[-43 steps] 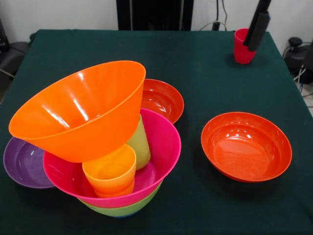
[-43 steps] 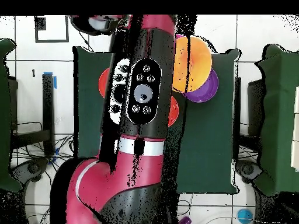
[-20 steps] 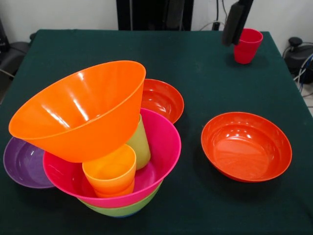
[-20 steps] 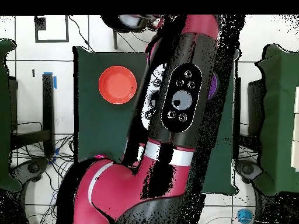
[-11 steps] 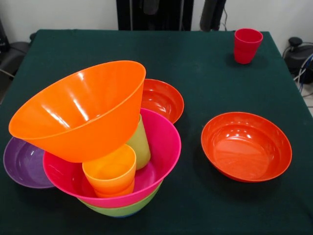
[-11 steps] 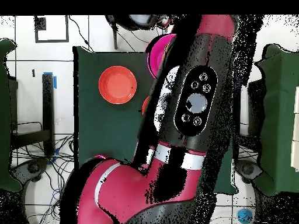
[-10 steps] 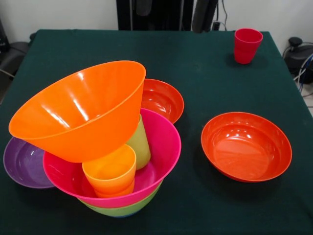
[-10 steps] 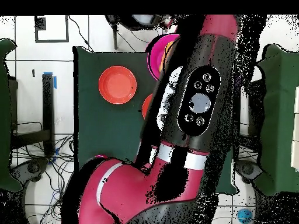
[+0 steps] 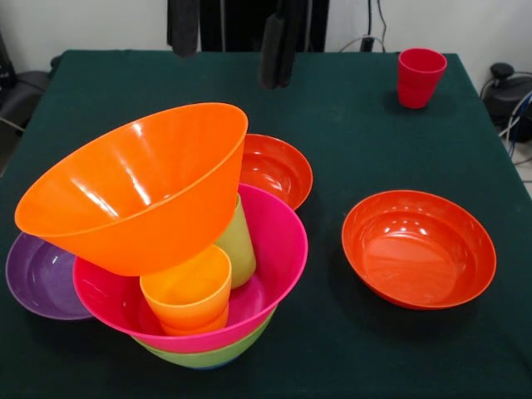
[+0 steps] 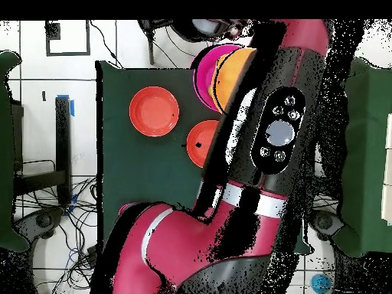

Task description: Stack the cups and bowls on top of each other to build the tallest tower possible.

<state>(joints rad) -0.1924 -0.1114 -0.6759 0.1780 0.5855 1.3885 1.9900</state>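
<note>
Fingers [image 9: 229, 41] hang apart, empty, high above the counter's [image 9: 349, 133] near side | tower [image 9: 179, 249] front, orange bowl [image 9: 137, 187] tilted on cups | red cup [image 9: 418, 76] far corner: light, slick, probably stiff; we'd pinch its rim.

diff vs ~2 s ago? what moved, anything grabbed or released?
The gripper swept left high above the near side; it now hangs open and empty above the orange bowl. The red cup stayed in place and stands free. The tower and other bowls are unchanged.
</note>
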